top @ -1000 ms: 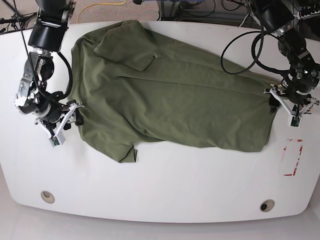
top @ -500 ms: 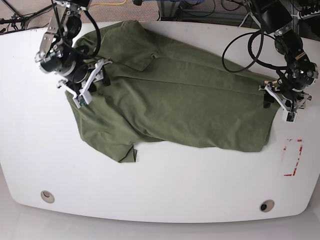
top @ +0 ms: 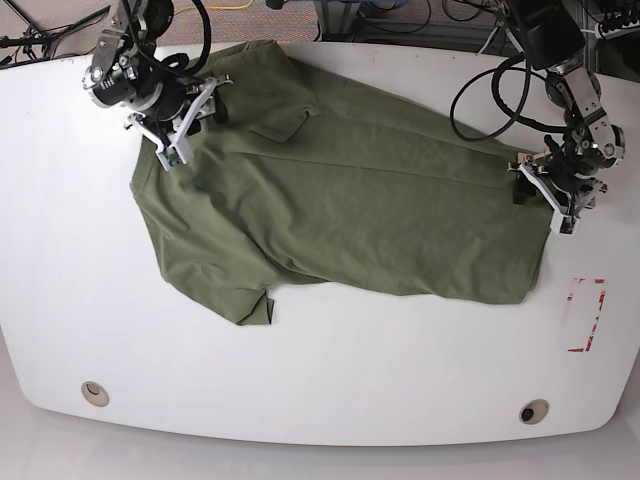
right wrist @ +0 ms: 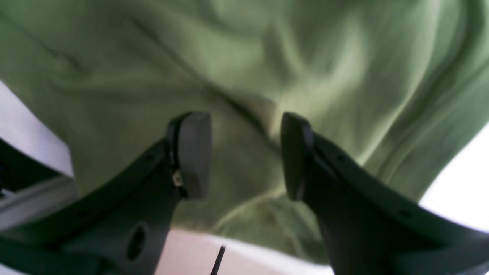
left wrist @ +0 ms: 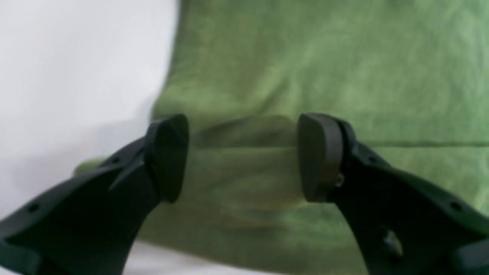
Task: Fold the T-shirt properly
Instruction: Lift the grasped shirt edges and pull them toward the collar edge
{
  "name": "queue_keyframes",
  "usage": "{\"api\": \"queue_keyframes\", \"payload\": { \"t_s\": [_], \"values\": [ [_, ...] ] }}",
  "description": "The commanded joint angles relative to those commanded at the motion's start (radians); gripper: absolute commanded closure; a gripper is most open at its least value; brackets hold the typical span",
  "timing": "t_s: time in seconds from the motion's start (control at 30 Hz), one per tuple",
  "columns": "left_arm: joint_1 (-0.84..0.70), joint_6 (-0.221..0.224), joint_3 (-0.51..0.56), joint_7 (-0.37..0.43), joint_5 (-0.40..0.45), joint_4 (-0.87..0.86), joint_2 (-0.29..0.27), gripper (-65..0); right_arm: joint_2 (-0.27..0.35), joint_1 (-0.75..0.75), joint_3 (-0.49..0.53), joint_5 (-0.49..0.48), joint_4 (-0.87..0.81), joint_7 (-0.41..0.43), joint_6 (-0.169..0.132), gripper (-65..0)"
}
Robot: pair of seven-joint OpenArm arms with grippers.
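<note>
Two arms work over one olive-green T-shirt [top: 340, 205] spread across the white table [top: 320, 370] in the base view. The garment lies wrinkled and slanting from the far left corner toward the right edge, with a sleeve [top: 250, 305] jutting toward the near edge and another sleeve [top: 275, 105] lying folded over the body near the far edge. The right end effector [top: 185, 120] sits over the cloth near the far left corner, at the shirt's upper left part. The left end effector [top: 556, 192] is at the shirt's edge by the right edge of the table. A red-marked patch [top: 586, 315] shows on the table near the right edge, apart from the cloth. Two round fittings [top: 95, 392] sit along the near edge.

From the left wrist view, the left end effector [left wrist: 242, 156] has its fingers [left wrist: 168, 156] spread apart, with a low ridge of the T-shirt [left wrist: 324, 68] lying between them; whether the pads touch the cloth cannot be told through the blur. Bare table [left wrist: 76, 65] shows to the left of the fabric.

From the right wrist view, the right end effector [right wrist: 244, 154] also stands parted, its fingers [right wrist: 193, 152] on either side of a crease in the T-shirt [right wrist: 244, 57], gripping nothing. Table [right wrist: 458, 191] shows at the lower right.
</note>
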State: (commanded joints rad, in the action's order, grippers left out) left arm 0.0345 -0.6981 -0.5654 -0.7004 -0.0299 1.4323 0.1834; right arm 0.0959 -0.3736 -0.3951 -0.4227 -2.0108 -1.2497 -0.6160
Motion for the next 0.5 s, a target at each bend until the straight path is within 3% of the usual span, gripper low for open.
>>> {"api": "queue_keyframes", "payload": {
  "t_s": [0.17,0.27,0.5],
  "values": [
    [-0.052,0.0,-0.003,-0.002,0.0,0.015,0.002,-41.4,0.012,-0.009,0.002,0.123,0.041,0.002,-0.009,-27.6],
    [-0.097,0.0,-0.005,-0.003,0.0,0.061,0.002,-41.4,0.029,-0.008,0.003,0.173,0.098,0.044,-0.009,-27.6],
    [-0.193,0.0,-0.006,-0.087,-0.002,0.175,-0.002,-41.4,0.127,0.026,0.009,0.187,0.224,0.084,-0.011,-28.1]
  ]
}}
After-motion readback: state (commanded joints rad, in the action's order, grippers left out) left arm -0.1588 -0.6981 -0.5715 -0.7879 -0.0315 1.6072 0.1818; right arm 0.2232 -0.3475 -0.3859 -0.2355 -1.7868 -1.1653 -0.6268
